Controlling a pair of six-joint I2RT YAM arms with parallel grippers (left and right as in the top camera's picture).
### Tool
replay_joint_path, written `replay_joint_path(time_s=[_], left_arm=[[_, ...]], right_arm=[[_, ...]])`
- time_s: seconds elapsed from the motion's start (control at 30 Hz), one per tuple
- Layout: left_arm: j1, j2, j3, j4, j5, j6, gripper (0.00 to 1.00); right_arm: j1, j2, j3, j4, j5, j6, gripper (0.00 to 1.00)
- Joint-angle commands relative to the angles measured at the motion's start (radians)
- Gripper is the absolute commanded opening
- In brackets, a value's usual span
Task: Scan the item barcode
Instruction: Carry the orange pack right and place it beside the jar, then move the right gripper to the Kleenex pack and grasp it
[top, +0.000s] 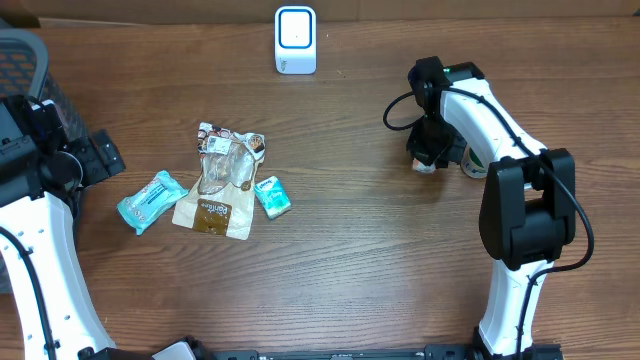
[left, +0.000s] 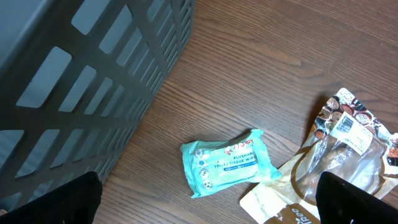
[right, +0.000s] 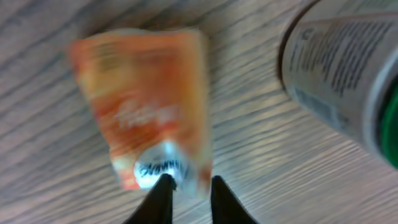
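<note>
An orange snack packet (right: 146, 106) lies blurred over the wood in the right wrist view. Its lower edge sits at my right gripper (right: 189, 182), whose jaws stand a narrow gap apart, open, with wood showing between them. From overhead, the right gripper (top: 428, 160) points down at the table's right side and hides most of the packet. The white scanner (top: 296, 40) with a blue face stands at the back centre. My left gripper (left: 208, 186) hangs wide open and empty above a teal tissue pack (left: 227, 163); overhead the left gripper (top: 100, 155) is at the left.
A white can with a green end (right: 342, 68) lies just right of the packet, also the can (top: 470, 160). A brown-and-clear snack bag (top: 222, 185), the teal tissue pack (top: 150, 200) and a small teal packet (top: 272, 196) lie left of centre. A grey basket (left: 87, 74) stands far left.
</note>
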Motion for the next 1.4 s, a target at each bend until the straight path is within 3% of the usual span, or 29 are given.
replay_joint_path(time_s=[0.0,0.07,0.23,0.4,0.5,0.6,0.93,1.27,1.37], left_arm=[[0.012,-0.013,0.003,0.004,-0.014,-0.007,1.00],[0.012,-0.013,0.003,0.004,-0.014,-0.007,1.00],[0.012,-0.013,0.003,0.004,-0.014,-0.007,0.99],[0.012,-0.013,0.003,0.004,-0.014,-0.006,1.00],[0.012,-0.013,0.003,0.004,-0.014,-0.006,0.99],[0.012,-0.013,0.003,0.004,-0.014,-0.007,1.00],[0.012,-0.013,0.003,0.004,-0.014,-0.006,0.99],[0.012,-0.013,0.003,0.004,-0.014,-0.006,1.00],[0.012,-0.013,0.003,0.004,-0.014,-0.007,1.00]], right_arm=[[-0.003,-0.003,0.020,-0.024,0.028,0.013,0.26],[-0.002,-0.003,0.056,-0.065,0.048,0.013,0.35],[0.014,-0.003,0.175,-0.152,0.000,-0.033,0.38],[0.064,-0.003,0.206,-0.060,-0.436,-0.278,0.36],[0.122,-0.002,0.166,0.036,-0.583,-0.360,0.37],[0.197,-0.001,0.114,0.114,-0.586,-0.360,0.42],[0.400,-0.001,-0.082,0.394,-0.639,-0.321,0.37],[0.444,-0.001,-0.116,0.486,-0.655,-0.308,0.36],[0.444,0.000,-0.150,0.520,-0.656,-0.270,0.31]])
